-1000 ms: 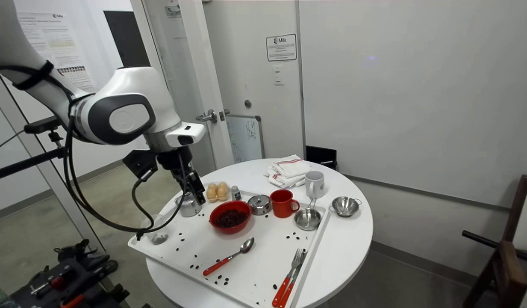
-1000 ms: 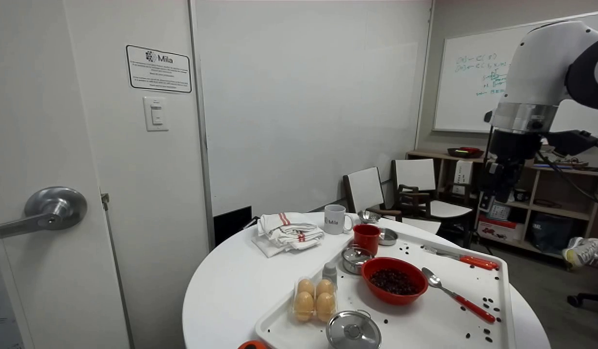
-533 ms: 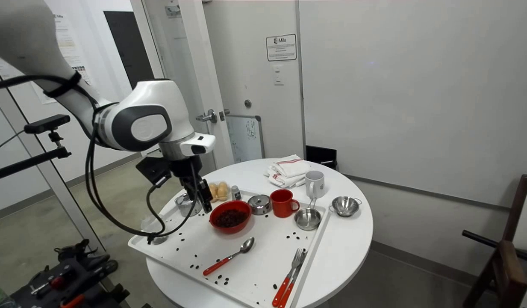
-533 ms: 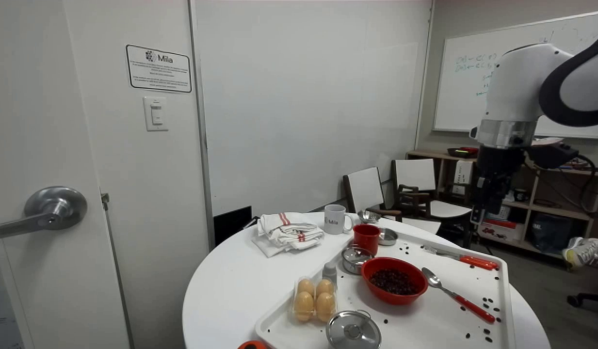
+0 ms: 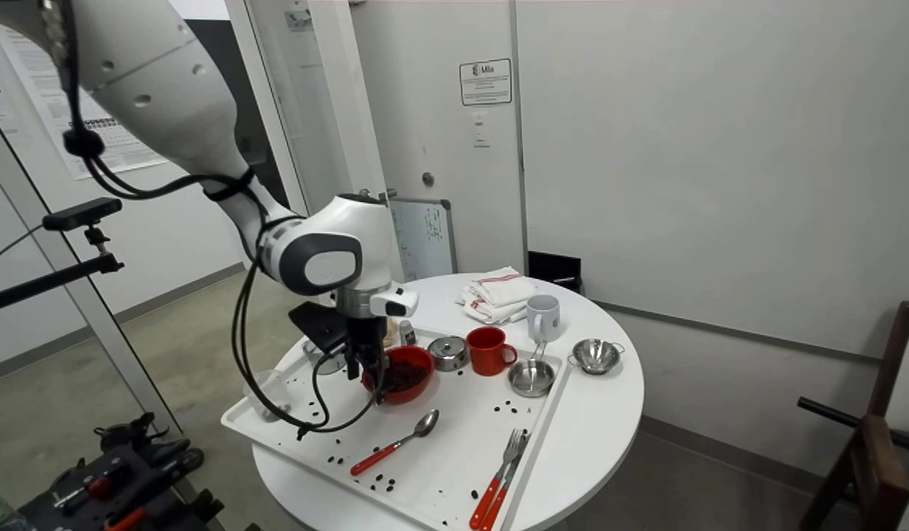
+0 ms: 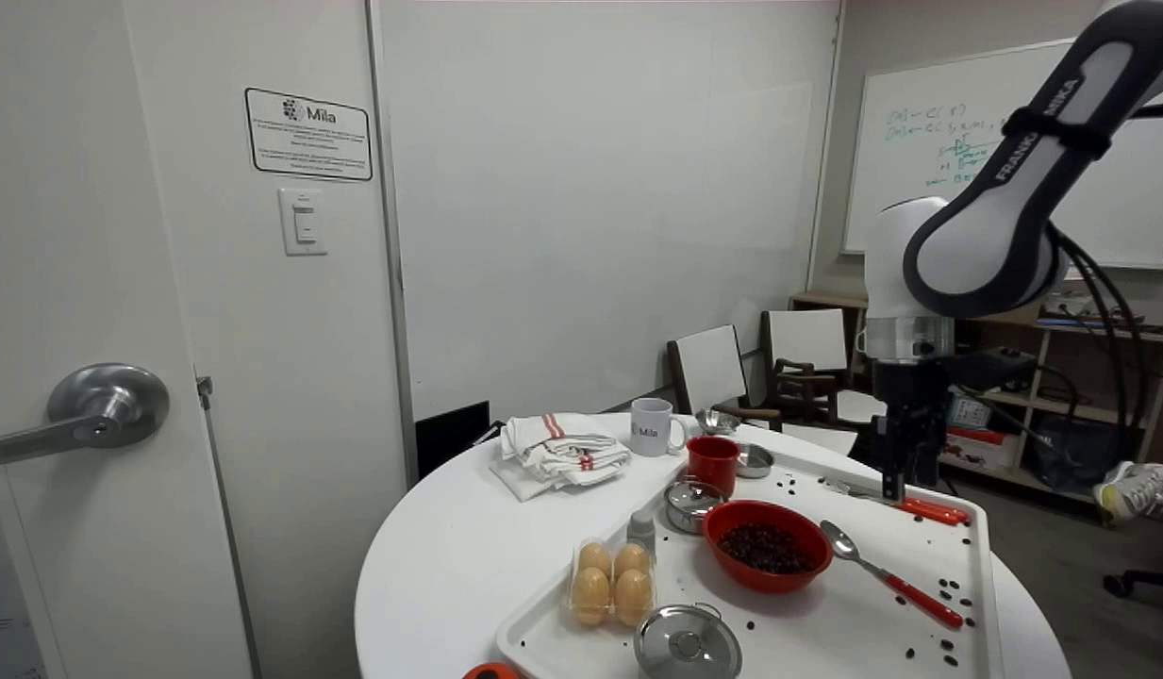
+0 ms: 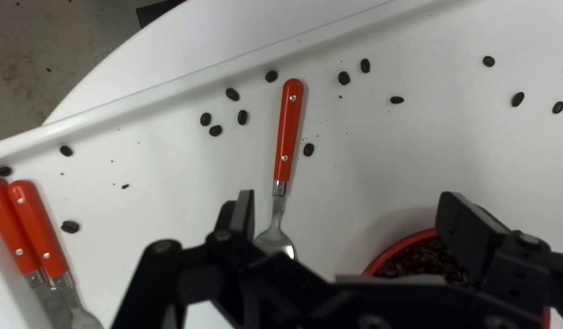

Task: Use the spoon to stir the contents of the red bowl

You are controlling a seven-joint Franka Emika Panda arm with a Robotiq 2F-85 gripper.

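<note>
On the tray, the spoon lies near the bowl, apart from it; the bowl stands upright and holds dark beans; the pincer points downward above the tray, its two fingers spread apart; in both exterior views, the red cup stands near the bowl; the tray rests on the round worktop.

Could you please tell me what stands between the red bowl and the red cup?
A silver pot stands between the red bowl and the red cup; this shows in an exterior view.
</note>
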